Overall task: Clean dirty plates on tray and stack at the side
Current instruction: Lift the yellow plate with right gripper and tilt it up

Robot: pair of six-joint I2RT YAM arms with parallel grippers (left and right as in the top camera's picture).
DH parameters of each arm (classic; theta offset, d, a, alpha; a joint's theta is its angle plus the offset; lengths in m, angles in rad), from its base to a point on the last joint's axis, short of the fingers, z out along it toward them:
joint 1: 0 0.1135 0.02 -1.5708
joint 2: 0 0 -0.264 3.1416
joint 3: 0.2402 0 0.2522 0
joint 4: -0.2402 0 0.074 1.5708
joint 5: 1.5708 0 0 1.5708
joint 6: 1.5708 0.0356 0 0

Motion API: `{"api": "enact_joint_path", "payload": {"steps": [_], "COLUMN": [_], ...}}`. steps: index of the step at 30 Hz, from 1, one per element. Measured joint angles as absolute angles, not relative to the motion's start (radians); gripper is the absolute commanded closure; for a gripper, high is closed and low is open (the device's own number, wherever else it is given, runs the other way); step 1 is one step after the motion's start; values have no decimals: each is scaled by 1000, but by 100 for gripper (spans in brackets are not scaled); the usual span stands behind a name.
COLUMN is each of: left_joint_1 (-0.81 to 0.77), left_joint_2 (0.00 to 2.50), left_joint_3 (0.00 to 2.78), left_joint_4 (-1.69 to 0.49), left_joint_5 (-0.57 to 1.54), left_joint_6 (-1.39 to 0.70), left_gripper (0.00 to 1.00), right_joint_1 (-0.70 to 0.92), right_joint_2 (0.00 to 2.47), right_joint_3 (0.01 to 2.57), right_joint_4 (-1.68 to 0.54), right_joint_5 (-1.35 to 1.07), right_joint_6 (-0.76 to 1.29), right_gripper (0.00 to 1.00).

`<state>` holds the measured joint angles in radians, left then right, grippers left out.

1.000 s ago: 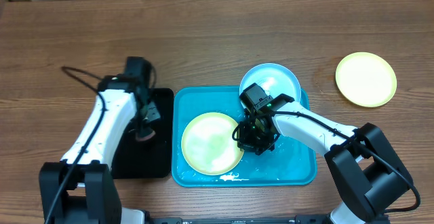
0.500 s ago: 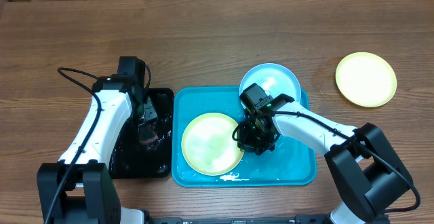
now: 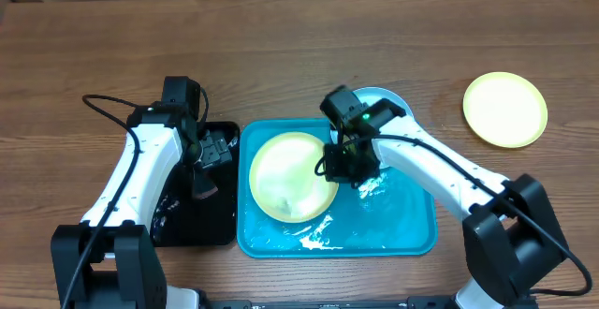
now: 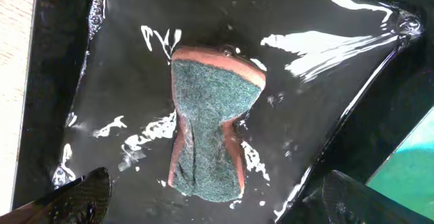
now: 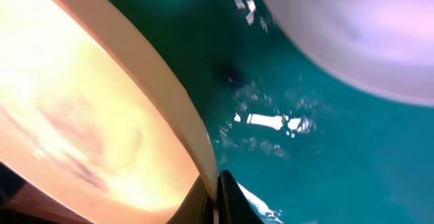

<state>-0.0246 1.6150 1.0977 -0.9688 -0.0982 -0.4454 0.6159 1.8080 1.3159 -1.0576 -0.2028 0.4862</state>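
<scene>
Sponge [image 4: 210, 132] lay freed between the left gripper's [image 4: 220, 210] spread fingers, clear only from that wrist; right gripper [image 5: 215, 195] clamped the yellow-green plate's [image 5: 88, 108] rim. Earlier, those left fingers were shut.

Overhead bright, even; white glare on wet black tray [image 4: 115, 68]; plate [image 5: 81, 115] blurred in right wrist view.

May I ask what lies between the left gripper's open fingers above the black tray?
A green scouring sponge lies on the wet black tray, between the fingers of the left gripper, touching neither; the left wrist view shows it.
</scene>
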Motion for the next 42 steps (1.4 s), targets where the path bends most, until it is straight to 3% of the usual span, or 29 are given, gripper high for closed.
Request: {"api": "enact_joint_path", "payload": {"steps": [13, 30, 42], "left_joint_1": [-25, -25, -25], "left_joint_2": [1615, 1615, 1615], "left_joint_3": [1098, 1098, 1098], "left_joint_4": [-967, -954, -952], "left_joint_5": [-86, -86, -85], "left_joint_6": [-445, -445, -445], "left_gripper": [0, 0, 0], "right_joint_1": [635, 853, 864], "right_joint_2": [1807, 1755, 1755], "right_joint_3": [1402, 1538, 1538], "right_joint_4": [-1235, -1372, -1409], "right_joint_5": [58, 438, 609], "right_joint_6": [407, 344, 339], "right_gripper": [96, 96, 96]}}
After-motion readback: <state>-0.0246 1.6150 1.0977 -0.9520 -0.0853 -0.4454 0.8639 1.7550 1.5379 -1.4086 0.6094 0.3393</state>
